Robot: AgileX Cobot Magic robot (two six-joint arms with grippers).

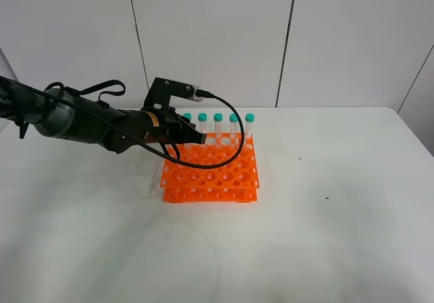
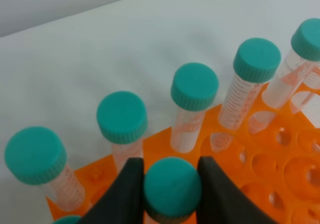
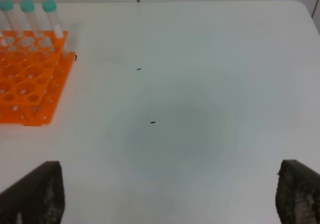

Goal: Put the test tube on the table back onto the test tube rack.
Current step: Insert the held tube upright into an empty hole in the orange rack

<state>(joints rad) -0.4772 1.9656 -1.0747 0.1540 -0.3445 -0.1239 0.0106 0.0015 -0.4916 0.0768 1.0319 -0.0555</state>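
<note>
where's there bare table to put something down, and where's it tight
Bare table runs from the test tube rack out to the right edge, marked only by tiny specks, and along the front edge below the rack. Tight: the rack's back row of capped tubes, where the left pincer grips a test tube.

Glossy orange plastic test tube rack (image 1: 211,174); matt white table (image 1: 339,215); clear plastic test tube (image 2: 172,189).

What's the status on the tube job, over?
Left gripper shut on test tube, over test tube rack. Right gripper open, idle over table. Neighbouring tubes close, path tight.
</note>
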